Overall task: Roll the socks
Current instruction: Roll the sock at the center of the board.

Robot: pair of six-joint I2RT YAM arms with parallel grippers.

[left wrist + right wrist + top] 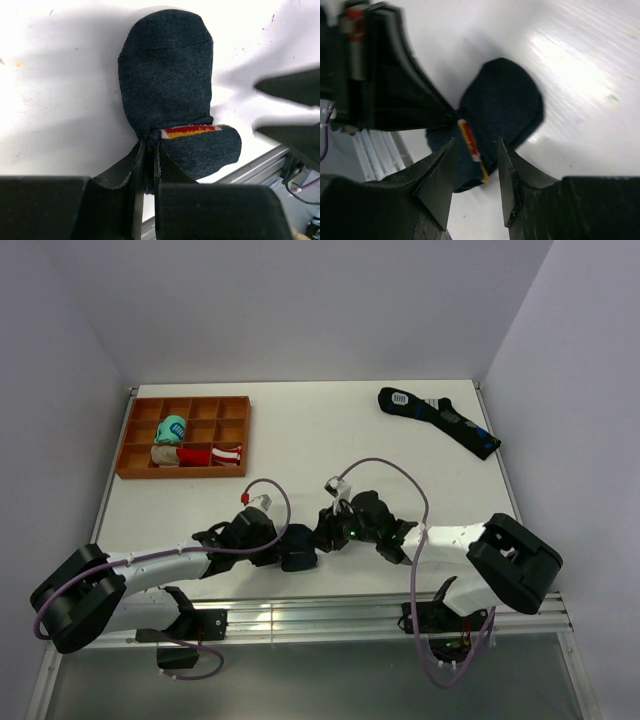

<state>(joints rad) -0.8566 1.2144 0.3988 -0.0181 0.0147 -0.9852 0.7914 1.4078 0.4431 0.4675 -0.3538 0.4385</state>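
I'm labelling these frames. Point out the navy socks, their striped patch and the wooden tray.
navy socks [165, 75]: left wrist view, middle of the flat upper part.
striped patch [190, 131]: left wrist view, middle of the red and yellow band.
wooden tray [200, 473]: top view, its near wall.

Right tool [476, 145], jaws apart, astride the patch end of the socks [505, 100].

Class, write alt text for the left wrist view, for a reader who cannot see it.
The left hand pinches the near edge of the dark navy socks, lying on a white table with one end folded over to show a red-and-yellow patch. The right hand, open, sits blurred at the right edge.
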